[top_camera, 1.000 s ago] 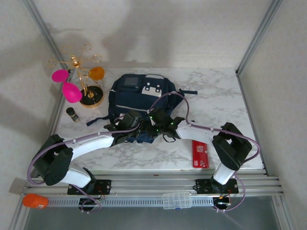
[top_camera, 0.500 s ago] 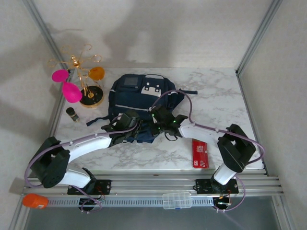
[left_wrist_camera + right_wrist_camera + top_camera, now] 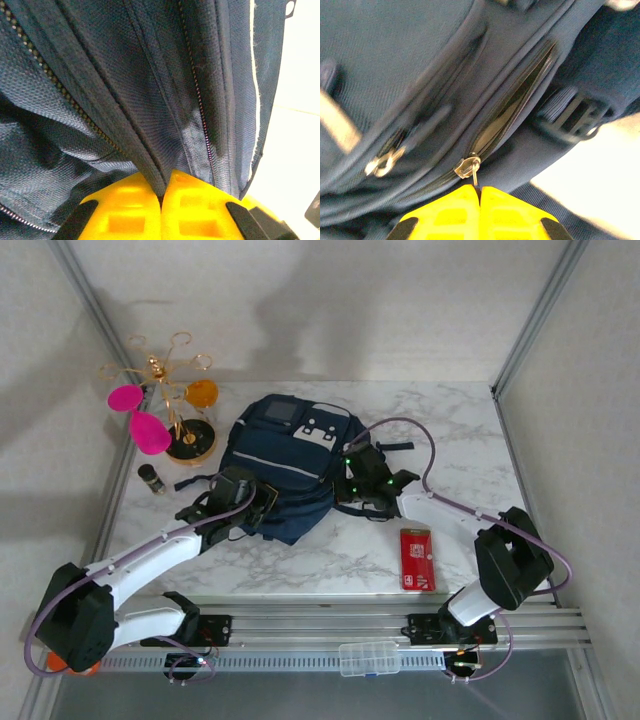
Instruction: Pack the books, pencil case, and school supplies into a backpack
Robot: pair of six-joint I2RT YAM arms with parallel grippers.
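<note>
Top external view: the backpack (image 3: 290,450) lies in the middle of the marble worktop (image 3: 460,430), front patches up. It is navy with white trim and has a grey panel near its far end. At its near left edge, the left hand (image 3: 162,186) is clenched on a ridge of navy fabric beside a zip line, pinning the bag. On the right flank, the right hand (image 3: 479,191) is clamped on the metal zip pull (image 3: 468,167), and the slit beyond it gapes slightly. The step looks like unzipping a compartment. Next, I judge, the right hand must drag the pull along its track while the left hand braces the cloth taut.
</note>
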